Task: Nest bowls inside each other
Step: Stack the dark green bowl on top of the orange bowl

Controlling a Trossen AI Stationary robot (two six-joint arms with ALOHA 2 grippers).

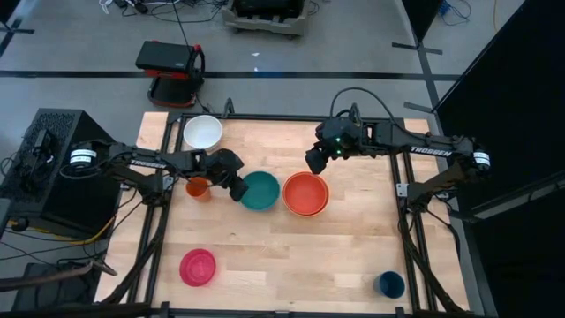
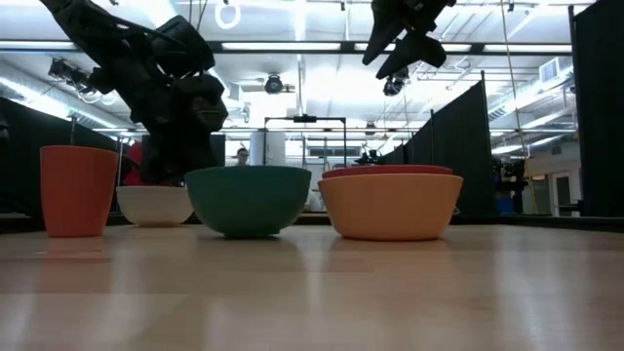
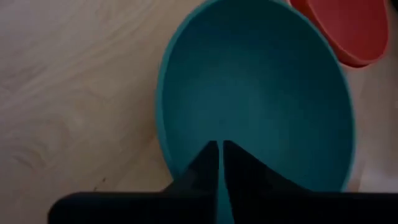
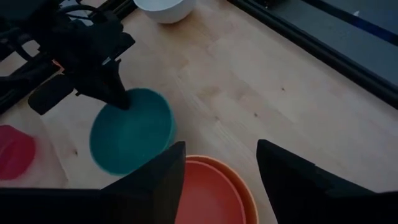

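Left gripper (image 3: pixel 218 163): narrow, empty, above teal bowl (image 1: pixel 260 190);
Right gripper (image 4: pixel 219 163): wide, empty, above red-orange bowl (image 1: pixel 305 193) beside teal bowl

We see a small orange cup (image 1: pixel 198 187) on the wooden table (image 1: pixel 353 256) and a dark blue cup (image 1: pixel 389 284) near its front right corner. Beyond the far edge, a red-and-black case (image 1: pixel 170 65) sits on the floor.

Grey floor (image 1: pixel 79 53) crossed by dark tape lines surrounds the wooden tabletop (image 1: pixel 291 256); black partitions (image 2: pixel 458 146) (at 3 o'clock) stand under bright ceiling lights (image 2: pixel 292 24).
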